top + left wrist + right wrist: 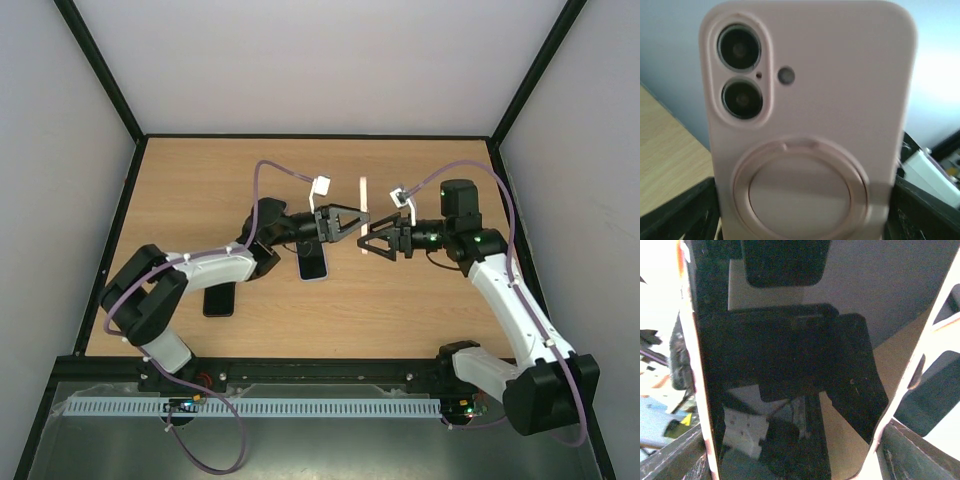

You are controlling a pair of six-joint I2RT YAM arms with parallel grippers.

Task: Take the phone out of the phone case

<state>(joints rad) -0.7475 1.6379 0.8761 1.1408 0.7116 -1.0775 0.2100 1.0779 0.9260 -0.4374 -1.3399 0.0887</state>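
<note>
Top external view: left tool (358, 222) and right tool (368, 243) meet tip to tip above the middle of the desk (420, 310); the phone case (362, 195) stands on edge between them, showing as a thin pale strip rising past both tips, clear of the desk.

Left wrist view: the pink back of the case fills the frame directly ahead of the left tool; two lens openings (740, 49) sit at the upper left; a ring stand (800, 192) lies flat low on the back; the dark left fingers (680, 215) stand close by either lower edge of the case; left tool opening around the phone case.

Right wrist view: the phone (780, 365) faces the right tool, its dark glass throwing reflections; pale pink case rims run down both sides of it; phone seated in the case, not removed. The right fingers (920, 450) stand just outside those rims at the bottom corners; this tool is clenched on the phone case.

Elsewhere on the desk: a handset (313, 265) with dark screen and pale rim lies flat beneath the left tool's wrist; a black slab (219, 300) lies flat near the left arm's elbow, well apart from both tools.
</note>
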